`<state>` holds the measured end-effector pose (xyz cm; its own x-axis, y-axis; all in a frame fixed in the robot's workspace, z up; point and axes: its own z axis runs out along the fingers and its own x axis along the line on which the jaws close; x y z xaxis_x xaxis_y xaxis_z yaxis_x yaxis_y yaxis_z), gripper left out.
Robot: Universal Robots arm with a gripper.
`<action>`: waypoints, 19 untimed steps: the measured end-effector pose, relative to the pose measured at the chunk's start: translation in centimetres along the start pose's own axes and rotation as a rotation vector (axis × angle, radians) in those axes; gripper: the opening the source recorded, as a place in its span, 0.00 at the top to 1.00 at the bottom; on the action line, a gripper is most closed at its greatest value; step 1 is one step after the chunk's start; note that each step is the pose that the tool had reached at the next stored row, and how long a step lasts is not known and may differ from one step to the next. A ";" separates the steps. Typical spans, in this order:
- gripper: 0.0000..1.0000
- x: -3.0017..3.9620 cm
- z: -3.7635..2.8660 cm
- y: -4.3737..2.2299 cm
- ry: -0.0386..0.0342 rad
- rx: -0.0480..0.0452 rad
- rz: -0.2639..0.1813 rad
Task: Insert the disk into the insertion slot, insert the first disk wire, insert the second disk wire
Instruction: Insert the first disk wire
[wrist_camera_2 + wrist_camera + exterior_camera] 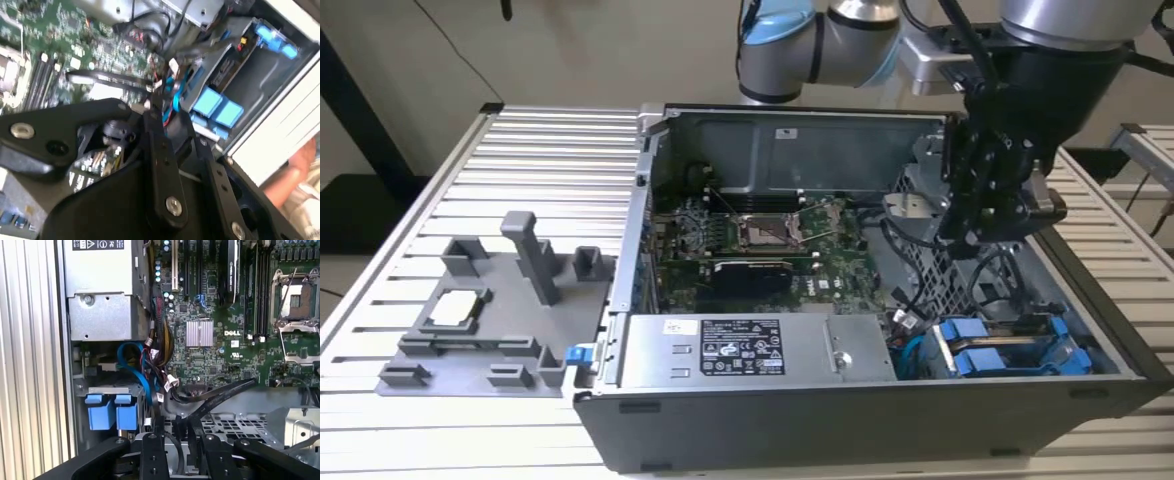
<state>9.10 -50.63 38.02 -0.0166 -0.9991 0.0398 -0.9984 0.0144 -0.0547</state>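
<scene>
Blue carrier tabs show you the disk [981,358], seated in the bay [260,82] just beside the power supply [720,350], inside the case [854,425]. Judge the disk step done and a wire step in hand. The gripper [977,238] hangs inside the case, above loose wires [157,360] that run between power supply and bay. The pincer is partly open and not holding anything. Seating a wire calls for fine alignment, since the wires crowd the bay. The case also holds the motherboard [761,250], beside the power supply.

Exterior view high, oblique over open computer case [854,420]; both wrist views close, sharing motherboard [75,45] [210,365].
</scene>
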 end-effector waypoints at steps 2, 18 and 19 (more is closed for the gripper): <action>0.67 0.00 0.09 0.33 0.0010 0.0143 -0.001; 0.67 -0.86 0.54 2.31 0.0602 0.0803 -0.060; 0.67 -0.94 0.57 2.31 0.0609 0.0852 -0.070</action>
<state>6.85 -49.67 37.28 0.0471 -0.9932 0.1069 -0.9891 -0.0614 -0.1341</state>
